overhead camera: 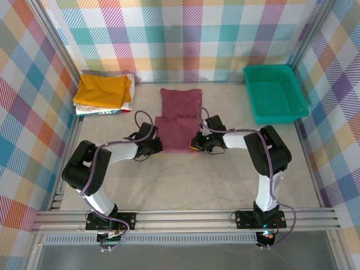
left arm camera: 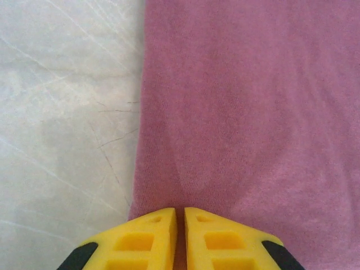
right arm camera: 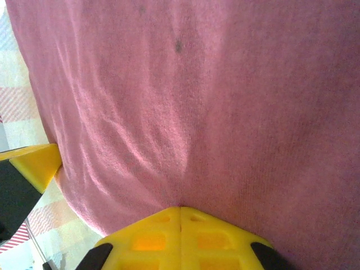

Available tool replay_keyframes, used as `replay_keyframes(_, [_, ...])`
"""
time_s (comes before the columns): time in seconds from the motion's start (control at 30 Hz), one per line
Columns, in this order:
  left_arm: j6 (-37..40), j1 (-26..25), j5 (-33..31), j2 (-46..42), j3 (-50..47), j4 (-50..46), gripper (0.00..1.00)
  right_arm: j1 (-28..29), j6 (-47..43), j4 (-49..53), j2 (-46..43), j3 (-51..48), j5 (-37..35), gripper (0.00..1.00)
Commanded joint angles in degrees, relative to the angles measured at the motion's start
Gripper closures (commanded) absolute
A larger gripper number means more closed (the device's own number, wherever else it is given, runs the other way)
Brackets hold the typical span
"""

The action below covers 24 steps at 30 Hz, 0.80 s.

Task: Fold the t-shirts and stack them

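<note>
the left claw [left arm camera: 180, 216] is still part open at one near corner and the right claw [right arm camera: 180, 211] pinches the other near corner of the maroon shirt [overhead camera: 179, 121] lying mid-table, so the left should close, then both lift together and lay that end evenly over the far end.

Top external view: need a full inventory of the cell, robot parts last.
maroon t-shirt: one, maroon, table centre, between the two grippers
mustard t-shirt: one, mustard-yellow, folded, top of the stack at far left
white t-shirt: at least one, white, folded, under the mustard one
basket: one, teal mesh, far right
table: one, pale beige
walls: plaid, multicolour, left, back and right
left gripper: one, yellow fingers, part open at the maroon shirt's left edge
right gripper: one, yellow fingers, shut on its right edge
</note>
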<state>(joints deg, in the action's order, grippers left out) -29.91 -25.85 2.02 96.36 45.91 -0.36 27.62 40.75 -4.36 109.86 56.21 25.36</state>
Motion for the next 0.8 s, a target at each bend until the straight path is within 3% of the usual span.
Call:
replay_keyframes(0.0, [-0.90,-0.21,-2.02,-1.29,-3.91,-5.25,0.86,-0.11,-0.34,3.35,-1.69,-3.12,-3.22,1.00])
replay_keyframes(0.17, [-1.52,-0.26,-0.16,-9.65,-5.04,-9.83,0.82,-0.11,-0.75,6.66,-7.94,-5.23,-2.25,1.00])
replay_keyframes(0.33, [-4.69,0.78,1.76,-15.39,-3.28,-14.61,0.69,-0.12,-1.11,11.85,-16.00,-5.97,-2.85,0.84])
replay_keyframes(0.43, [-6.25,2.49,5.67,-12.52,-1.19,-17.82,0.64,-0.11,-1.36,13.18,-18.34,-6.63,-4.52,0.75])
replay_keyframes(0.57, [-6.04,2.64,8.16,-8.18,0.86,-17.64,0.59,-0.11,-1.29,12.30,-17.74,-6.35,-4.37,0.73])
replay_keyframes(0.77, [-5.64,2.55,6.31,-6.14,2.91,-19.78,0.53,-0.11,-0.93,10.34,-16.38,-6.37,-4.18,0.73])
